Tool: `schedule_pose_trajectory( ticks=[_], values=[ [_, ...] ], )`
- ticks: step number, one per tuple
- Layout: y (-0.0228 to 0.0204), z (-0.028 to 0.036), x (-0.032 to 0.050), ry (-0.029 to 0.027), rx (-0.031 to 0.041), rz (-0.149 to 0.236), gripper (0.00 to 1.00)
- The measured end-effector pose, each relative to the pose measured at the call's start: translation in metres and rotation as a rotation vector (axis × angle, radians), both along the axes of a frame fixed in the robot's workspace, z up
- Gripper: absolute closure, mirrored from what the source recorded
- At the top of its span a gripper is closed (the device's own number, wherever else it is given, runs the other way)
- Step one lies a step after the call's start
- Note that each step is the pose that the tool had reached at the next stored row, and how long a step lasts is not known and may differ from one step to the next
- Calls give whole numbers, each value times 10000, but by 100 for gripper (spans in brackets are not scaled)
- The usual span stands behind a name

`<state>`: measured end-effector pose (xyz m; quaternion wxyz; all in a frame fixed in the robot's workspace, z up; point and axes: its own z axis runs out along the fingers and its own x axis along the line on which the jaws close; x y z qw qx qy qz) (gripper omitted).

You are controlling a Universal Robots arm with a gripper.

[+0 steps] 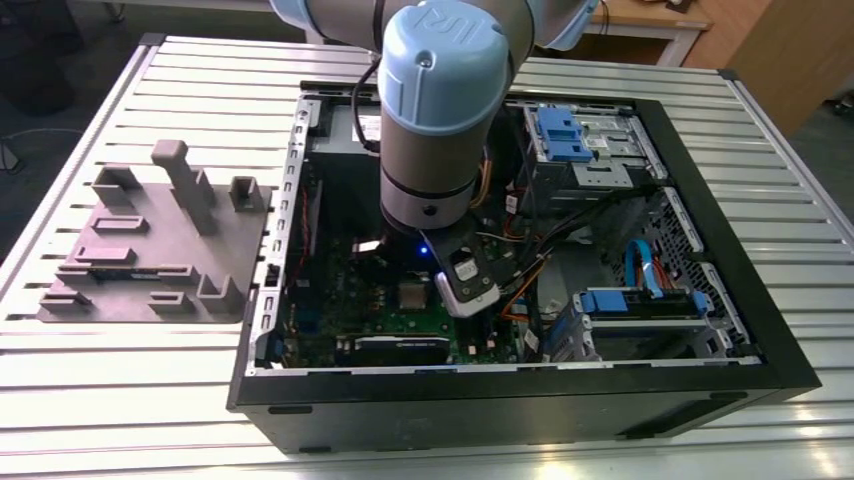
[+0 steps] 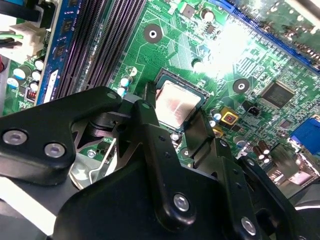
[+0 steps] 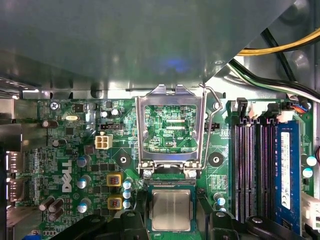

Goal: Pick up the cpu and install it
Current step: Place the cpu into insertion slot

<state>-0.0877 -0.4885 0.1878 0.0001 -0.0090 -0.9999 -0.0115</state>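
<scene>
In the exterior view the arm (image 1: pixel 434 120) reaches down into an open computer case (image 1: pixel 534 400) lying on the slatted table (image 1: pixel 134 400). Its hand (image 1: pixel 461 290) is low over the green motherboard (image 1: pixel 334 320). A grey fixture block (image 1: pixel 147 250) stands on the table at the exterior view's left, right beside the case.

In the second wrist view the hand (image 2: pixel 176 117) straddles the cpu (image 2: pixel 175 102), which lies flat within the dark socket surround with its shiny top catching the light. I cannot tell whether the hand is clamped on the chip or stands free of it.

In the first wrist view the cpu (image 3: pixel 171 210) sits in the socket. The metal load plate (image 3: pixel 170 130) is swung open just beside it, and the wire lever (image 3: pixel 212 100) is raised. The hand (image 3: pixel 172 231) is directly over the chip. The memory slots (image 3: pixel 250 170) and a blue memory module (image 3: pixel 287 170) run alongside.

My worry is seating. If the chip rests slightly askew, any downward push could bend the socket contacts. A sideways drag from the hand could also shift it out of its keying. The raised load plate is near enough to be knocked.

White print marks the board, and there are small labels on the module; I leave these unread.
</scene>
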Motion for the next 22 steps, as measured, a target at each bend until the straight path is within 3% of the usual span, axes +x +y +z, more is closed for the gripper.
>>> schedule_pose_trajectory(
  ticks=[10,11,14,22],
  values=[
    [0,-18,1,-2,3,3,52],
    [0,-18,1,0,4,3,46],
    [0,-14,0,-2,10,0,46],
    [0,138,0,18,9,2,47]
  ],
)
